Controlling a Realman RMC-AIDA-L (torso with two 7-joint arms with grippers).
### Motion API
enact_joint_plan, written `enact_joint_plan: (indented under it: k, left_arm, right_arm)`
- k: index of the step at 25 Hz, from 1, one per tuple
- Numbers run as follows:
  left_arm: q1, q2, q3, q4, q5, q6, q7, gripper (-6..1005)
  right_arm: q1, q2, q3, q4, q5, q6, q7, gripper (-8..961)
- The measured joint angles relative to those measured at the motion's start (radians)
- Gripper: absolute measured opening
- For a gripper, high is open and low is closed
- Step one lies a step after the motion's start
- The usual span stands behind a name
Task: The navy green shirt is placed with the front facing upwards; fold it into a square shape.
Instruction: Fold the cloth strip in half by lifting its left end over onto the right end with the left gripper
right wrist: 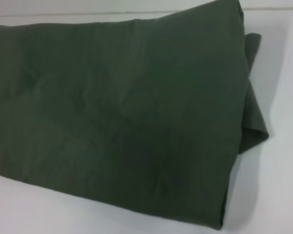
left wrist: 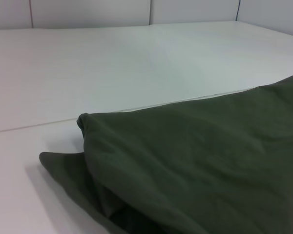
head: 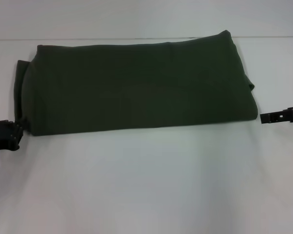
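The navy green shirt [head: 136, 85] lies folded into a wide band across the far half of the white table; its lettering and collar are hidden. My left gripper [head: 7, 135] sits at the shirt's near left corner, touching or just beside the cloth. My right gripper [head: 281, 116] is just off the shirt's right end, a little apart from it. The left wrist view shows the shirt's layered left end [left wrist: 195, 165]. The right wrist view shows the shirt's right end [right wrist: 122, 107] with a fold sticking out at its edge.
The white table [head: 146, 185] stretches bare in front of the shirt. A seam runs just behind the shirt, with more white tabletop beyond.
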Motion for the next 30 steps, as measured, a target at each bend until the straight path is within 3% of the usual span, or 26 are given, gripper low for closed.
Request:
enact_joint_plan:
  k: [12, 30]
  left_arm:
    - [-0.008, -0.003, 0.025, -0.005, -0.001, -0.003, -0.002, 4]
    - [-0.02, -0.003, 0.025, -0.028, -0.005, -0.005, 0.001, 4]
  right_arm:
    - [0.053, -0.004, -0.08, 0.141, -0.009, 0.148, -0.026, 793]
    - [0.065, -0.001, -0.086, 0.247, 0.018, 0.282, -0.108, 733]
